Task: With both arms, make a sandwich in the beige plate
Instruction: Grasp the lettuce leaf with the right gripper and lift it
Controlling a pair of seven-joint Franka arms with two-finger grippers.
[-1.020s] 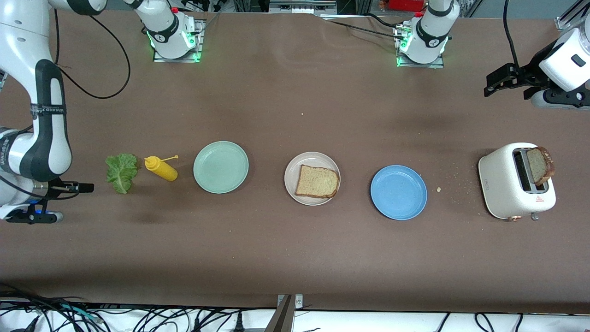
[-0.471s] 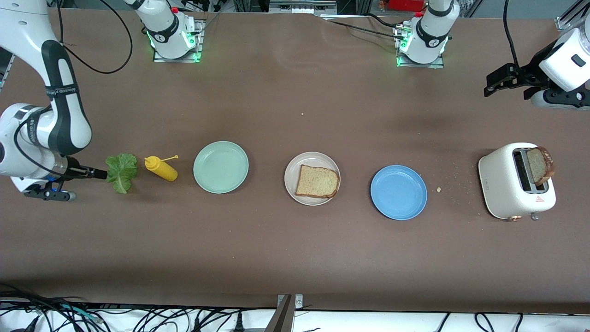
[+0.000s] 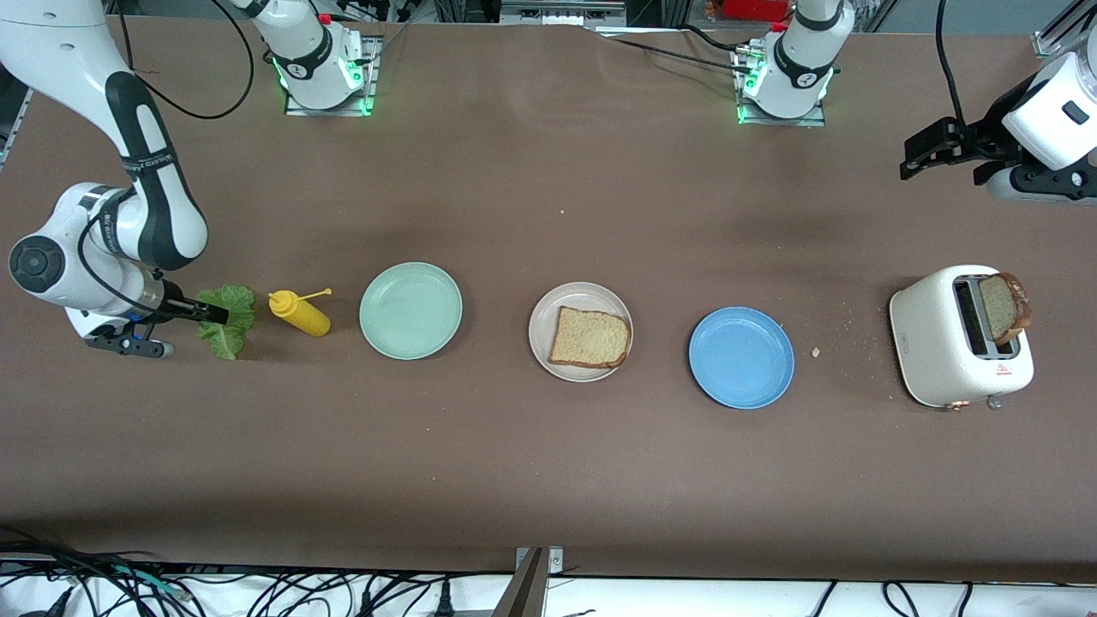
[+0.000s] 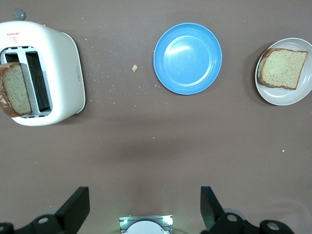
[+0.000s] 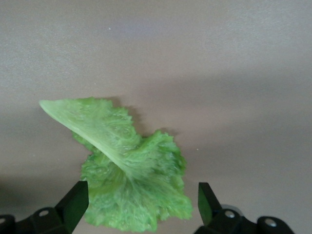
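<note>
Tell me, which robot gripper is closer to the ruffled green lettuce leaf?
Right. The right gripper is open right at the ruffled green lettuce leaf. The left gripper waits, open, above the table near the white toaster.

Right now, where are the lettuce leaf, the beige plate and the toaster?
lettuce leaf [image 3: 230,324]: front view, middle of the ruffled blade.
beige plate [image 3: 542,319]: front view, bare rim beside the bread.
toaster [image 3: 930,341]: front view, white side wall.
</note>
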